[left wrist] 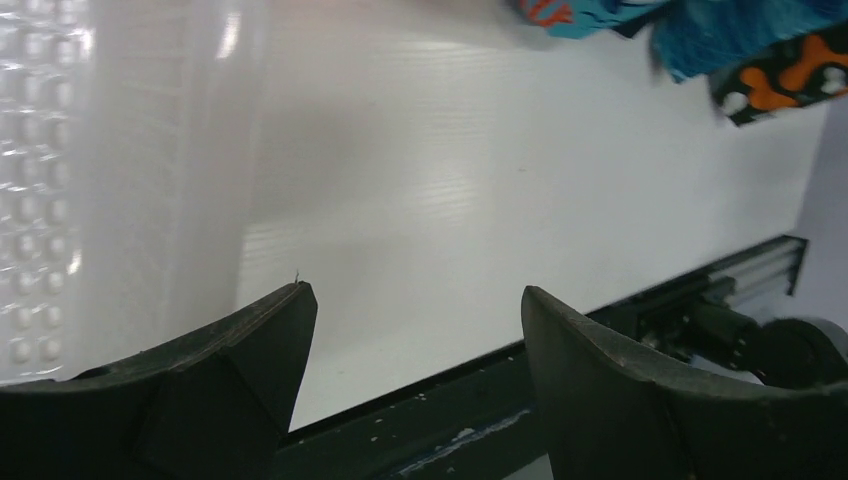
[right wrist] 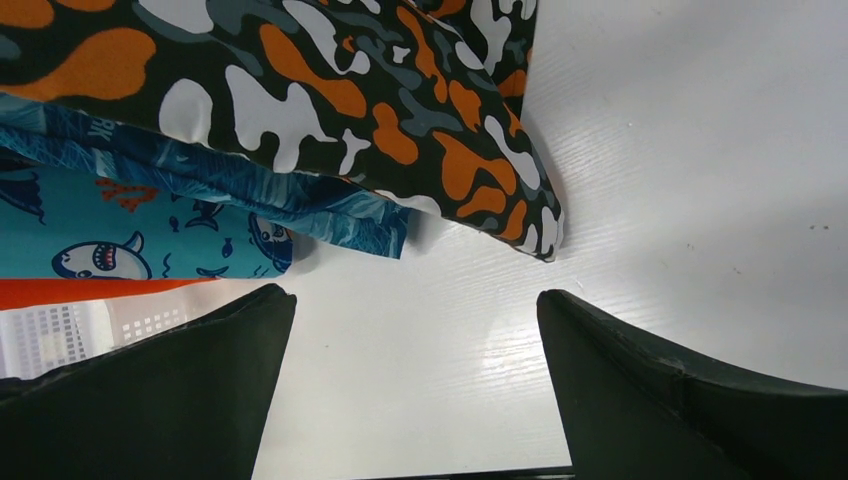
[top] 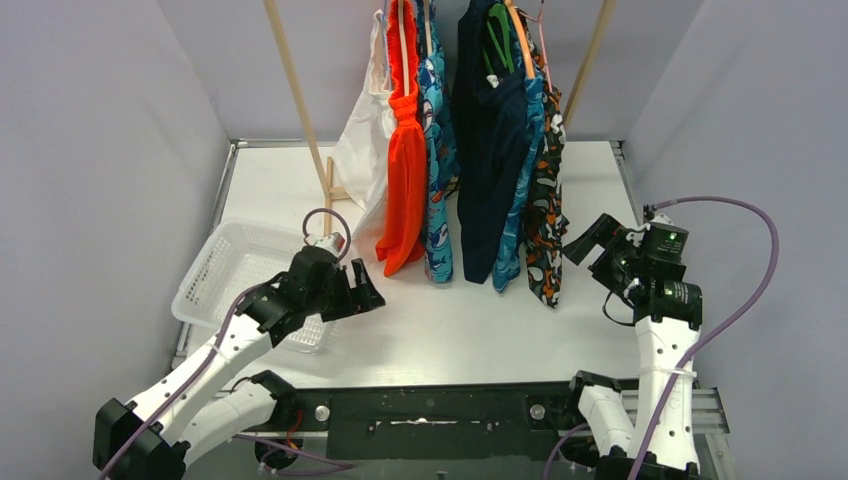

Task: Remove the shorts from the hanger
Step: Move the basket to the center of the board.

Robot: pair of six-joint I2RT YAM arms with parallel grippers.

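Note:
Several shorts hang side by side from hangers on a wooden rack (top: 300,100) at the back: bright orange (top: 405,170), teal shark print (top: 437,190), navy (top: 488,150), blue patterned (top: 522,190) and camouflage (top: 547,220). My left gripper (top: 368,288) is open and empty, low over the table, left of and below the orange pair. My right gripper (top: 585,255) is open and empty, just right of the camouflage pair's hem. In the right wrist view the camouflage (right wrist: 300,80), blue patterned (right wrist: 200,170) and shark print (right wrist: 120,240) hems hang above my open gripper (right wrist: 415,300).
A white plastic basket (top: 235,275) stands at the left, beside my left arm; it also shows in the left wrist view (left wrist: 40,200). A white cloth (top: 362,140) hangs left of the orange shorts. Grey walls close in the left and right sides. A black rail (top: 430,410) runs along the near edge.

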